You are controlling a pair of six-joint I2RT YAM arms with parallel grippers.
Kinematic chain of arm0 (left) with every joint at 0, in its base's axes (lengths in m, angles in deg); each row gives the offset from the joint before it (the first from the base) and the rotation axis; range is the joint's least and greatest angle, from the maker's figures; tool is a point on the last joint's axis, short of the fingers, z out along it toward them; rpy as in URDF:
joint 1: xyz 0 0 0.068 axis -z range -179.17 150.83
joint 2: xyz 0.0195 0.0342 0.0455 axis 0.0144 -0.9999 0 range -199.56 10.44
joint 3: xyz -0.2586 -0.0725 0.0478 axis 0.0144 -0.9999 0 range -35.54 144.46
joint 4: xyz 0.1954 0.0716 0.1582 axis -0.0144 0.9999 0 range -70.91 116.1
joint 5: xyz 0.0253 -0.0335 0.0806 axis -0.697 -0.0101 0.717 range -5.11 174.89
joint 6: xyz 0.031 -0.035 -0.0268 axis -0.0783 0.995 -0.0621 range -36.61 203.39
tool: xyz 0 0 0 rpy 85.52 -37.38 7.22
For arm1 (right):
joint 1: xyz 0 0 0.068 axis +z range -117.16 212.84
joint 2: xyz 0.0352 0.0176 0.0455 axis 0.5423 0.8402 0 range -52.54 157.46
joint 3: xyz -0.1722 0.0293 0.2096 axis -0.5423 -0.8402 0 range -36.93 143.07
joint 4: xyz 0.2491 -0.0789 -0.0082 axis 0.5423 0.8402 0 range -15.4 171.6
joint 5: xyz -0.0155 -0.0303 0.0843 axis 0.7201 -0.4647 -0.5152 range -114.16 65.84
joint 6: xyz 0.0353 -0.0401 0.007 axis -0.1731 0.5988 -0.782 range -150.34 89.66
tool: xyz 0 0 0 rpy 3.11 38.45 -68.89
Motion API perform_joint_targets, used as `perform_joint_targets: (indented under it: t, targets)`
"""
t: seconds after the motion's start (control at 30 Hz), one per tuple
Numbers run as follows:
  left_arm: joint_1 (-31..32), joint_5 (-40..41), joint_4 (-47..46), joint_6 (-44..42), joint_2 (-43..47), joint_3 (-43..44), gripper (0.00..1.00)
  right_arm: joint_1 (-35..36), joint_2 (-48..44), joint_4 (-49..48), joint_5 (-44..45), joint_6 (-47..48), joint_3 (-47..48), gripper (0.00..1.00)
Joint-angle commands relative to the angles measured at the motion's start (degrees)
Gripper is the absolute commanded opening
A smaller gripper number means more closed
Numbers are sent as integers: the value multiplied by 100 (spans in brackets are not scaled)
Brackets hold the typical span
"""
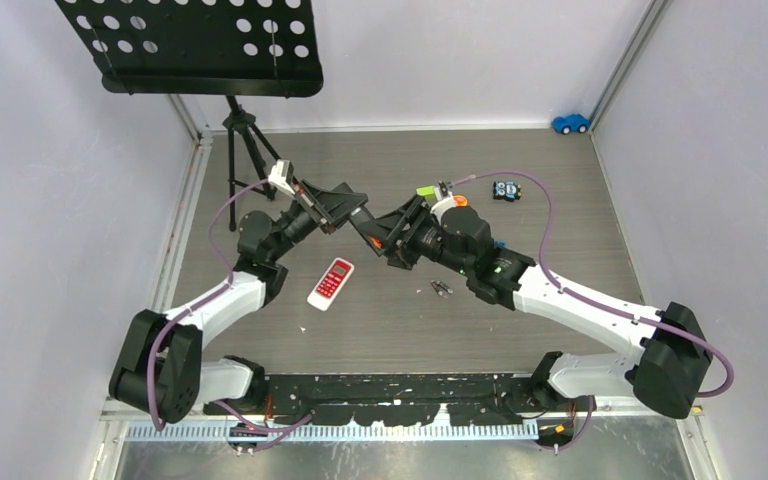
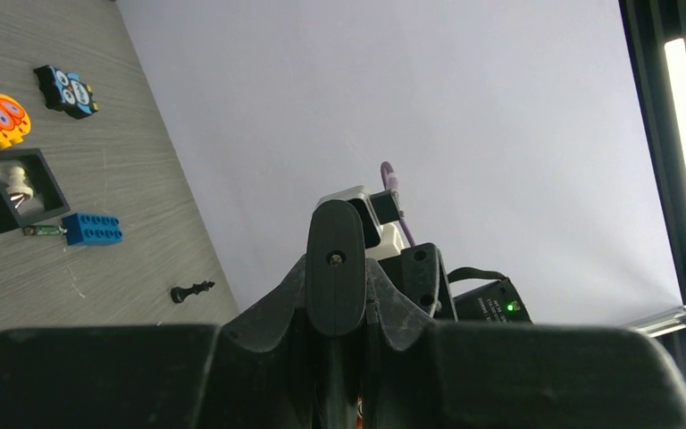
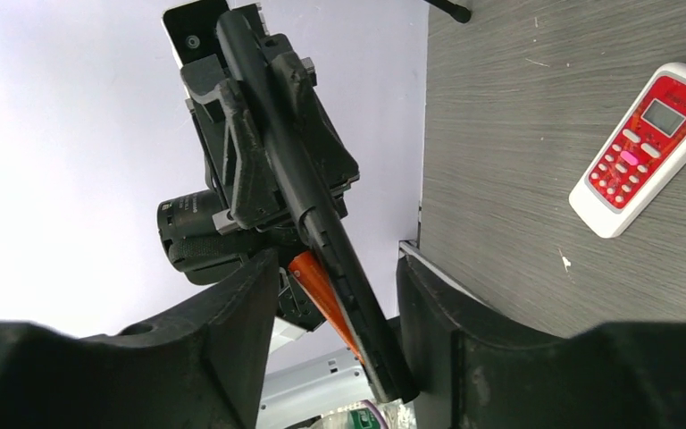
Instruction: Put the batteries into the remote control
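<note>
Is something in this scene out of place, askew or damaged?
Nothing looks damaged or spilled. Two grey batteries lie loose, apart from the red-and-white remote, which lies face up at a slant. A white scrap lies near it.

White-and-black arms (image 1: 215,300); looping purple cables (image 1: 548,230); matte black left end effector (image 1: 358,214); green status light (image 2: 510,307)

We see a grey wood-grain table (image 1: 380,340). The remote (image 1: 331,283) is white with a red face and pale buttons. The batteries (image 1: 441,289) look dark silver-grey. At upper right sits a blue car (image 1: 570,123), and at upper left a black stand (image 1: 200,40) patterned with round holes. The cables (image 1: 550,215) are purple. In the right wrist view the slab (image 3: 361,313) is black, with an orange strip (image 3: 317,286) beside it.
</note>
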Motion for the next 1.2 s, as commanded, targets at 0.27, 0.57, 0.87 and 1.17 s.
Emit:
perform_joint_targets:
  t: [0.27, 0.57, 0.87, 1.17]
  targets:
    - [-12, 13, -6, -136, 233, 207, 0, -38, 95, -477, -345, -112, 235, 36]
    - [-17, 5, 101, -103, 310, 202, 0, -45, -35, -1178, -462, 46, -103, 67]
    - [-101, -312, 88, -160, 358, 172, 0, -206, -640, -863, -786, 793, -463, 75]
    - [-311, -1379, 1474, -1762, 875, 275, 0, -450, -1581, 2087, -81, 2097, -434, 78]
